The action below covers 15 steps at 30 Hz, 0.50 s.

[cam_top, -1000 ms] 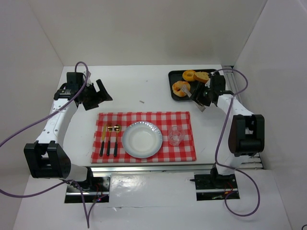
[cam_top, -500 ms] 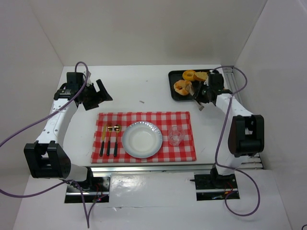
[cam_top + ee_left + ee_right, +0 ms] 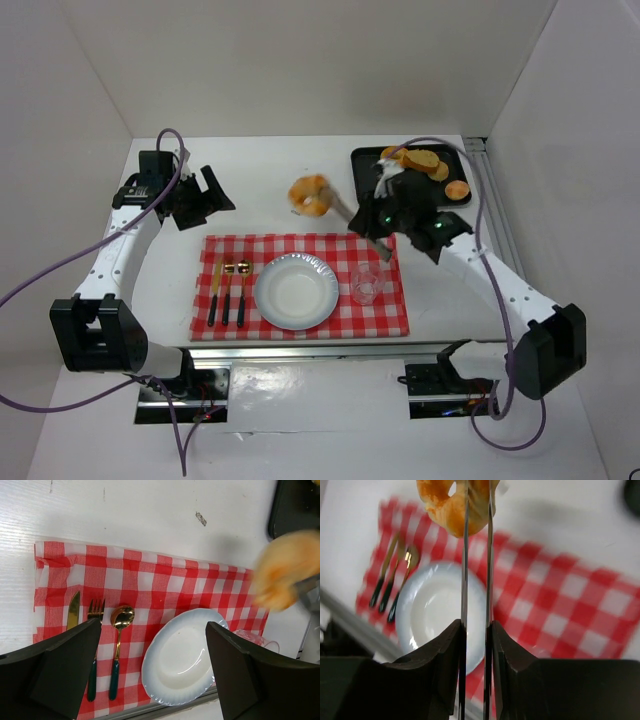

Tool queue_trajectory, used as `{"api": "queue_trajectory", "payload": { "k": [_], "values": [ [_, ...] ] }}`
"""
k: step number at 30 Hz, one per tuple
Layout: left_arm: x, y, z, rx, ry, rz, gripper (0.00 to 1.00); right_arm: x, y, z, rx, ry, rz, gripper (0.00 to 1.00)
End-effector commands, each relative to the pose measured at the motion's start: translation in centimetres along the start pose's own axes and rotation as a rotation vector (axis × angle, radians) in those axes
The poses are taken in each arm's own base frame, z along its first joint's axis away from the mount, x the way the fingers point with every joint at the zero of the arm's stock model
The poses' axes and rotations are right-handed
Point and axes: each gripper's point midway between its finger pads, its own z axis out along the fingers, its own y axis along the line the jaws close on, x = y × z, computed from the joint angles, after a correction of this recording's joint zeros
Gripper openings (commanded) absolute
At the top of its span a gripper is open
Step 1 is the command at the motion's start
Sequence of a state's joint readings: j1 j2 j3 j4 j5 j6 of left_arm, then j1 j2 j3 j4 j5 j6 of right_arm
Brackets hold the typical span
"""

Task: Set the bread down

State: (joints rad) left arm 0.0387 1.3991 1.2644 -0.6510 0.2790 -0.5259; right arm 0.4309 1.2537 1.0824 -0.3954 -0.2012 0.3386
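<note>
my right gripper (image 3: pixel 477 495) is pinched narrow on metal tongs with the ring-shaped bread roll (image 3: pixel 451 504) at their tips, mid-carry i judge; next it needs lowering over the white plate (image 3: pixel 404 611) beneath my fingers, then releasing.

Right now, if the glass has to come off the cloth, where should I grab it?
Probably by its sides: the glass stands upside down, mouth down, so come straight down with one finger on each side of it. Keep clear of the plate close on its left.
</note>
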Motion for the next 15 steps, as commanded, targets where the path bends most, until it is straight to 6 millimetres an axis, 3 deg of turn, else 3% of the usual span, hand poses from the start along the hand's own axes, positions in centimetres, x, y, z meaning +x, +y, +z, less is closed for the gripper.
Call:
{"api": "queue_trajectory", "payload": {
  "k": [1,4,9,12,15],
  "values": [
    [-1.5,-1.0,-1.1,0.033,-0.056,0.02,0.99,7.1,4.0,-0.6,-0.078,0.187,-0.095,0.25],
    [-1.5,-0.9,-1.4,0.026,-0.061,0.02,0.99,10.3,6.8,-1.8,-0.152,0.241,-0.134,0.25],
    [-1.8,-1.1,-1.6,0.029,-0.069,0.023,0.99,15.1,8.0,-2.3,-0.187,0.374,-0.179,0.25],
    [-1.8,-1.1,-1.6,0.029,-0.069,0.023,0.99,16.3,7.7,-2.1,-0.153,0.405,-0.206,0.33],
    [-1.8,-1.1,-1.6,0.029,-0.069,0.023,0.99,15.2,7.8,-2.2,-0.12,0.376,-0.221,0.53]
  ]
}}
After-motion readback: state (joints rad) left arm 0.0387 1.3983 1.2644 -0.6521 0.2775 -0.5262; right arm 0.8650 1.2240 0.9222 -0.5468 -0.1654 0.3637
